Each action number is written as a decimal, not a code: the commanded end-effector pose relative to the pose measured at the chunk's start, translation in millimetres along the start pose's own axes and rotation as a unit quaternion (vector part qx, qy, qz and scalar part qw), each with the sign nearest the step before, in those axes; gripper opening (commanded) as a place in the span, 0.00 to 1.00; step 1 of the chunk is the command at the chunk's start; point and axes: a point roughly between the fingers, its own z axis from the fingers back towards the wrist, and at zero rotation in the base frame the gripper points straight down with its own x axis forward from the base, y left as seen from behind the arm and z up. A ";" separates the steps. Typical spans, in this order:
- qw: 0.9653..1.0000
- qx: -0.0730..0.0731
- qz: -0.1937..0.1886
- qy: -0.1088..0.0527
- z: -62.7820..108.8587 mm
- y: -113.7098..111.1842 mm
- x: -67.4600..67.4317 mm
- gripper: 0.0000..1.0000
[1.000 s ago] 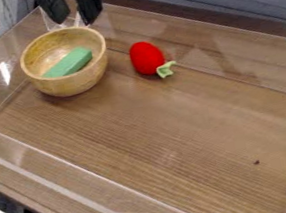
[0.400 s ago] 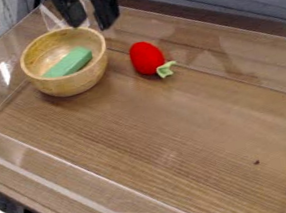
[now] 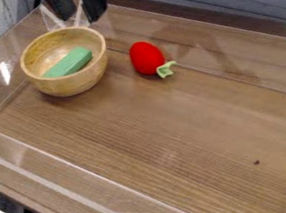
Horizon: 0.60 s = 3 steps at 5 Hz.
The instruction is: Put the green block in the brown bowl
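1. Here we are at the far left of the table (image 3: 179,144), and the green block (image 3: 69,62) is lying inside the brown bowl (image 3: 75,86), slanting from near left to far right.
2. The gripper (image 3: 85,22) is up by the bowl's far rim, jaws released, with nothing we can see between them. Its dark body is partly cut off by the frame.
3. So we'd call the placing done; this looks like the backing-away step. Next we want a clean lift, up and away, without clipping that rim and tipping our bowl.
4. Against the earlier frames, we see the gripper sitting farther toward the top edge than it did a moment ago, when it hung lower and a touch more to the right. The block and bowl look unchanged, and so does the red toy (image 3: 147,56) to the bowl's right, its green stem (image 3: 166,70) pointing near.
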 end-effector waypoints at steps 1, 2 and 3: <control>0.999 0.010 -0.029 -0.018 13.4 -7.5 10.4 1.00; 0.999 0.005 -0.051 -0.008 10.1 -15.2 11.4 1.00; 0.998 0.003 -0.059 0.000 9.2 -20.8 20.4 1.00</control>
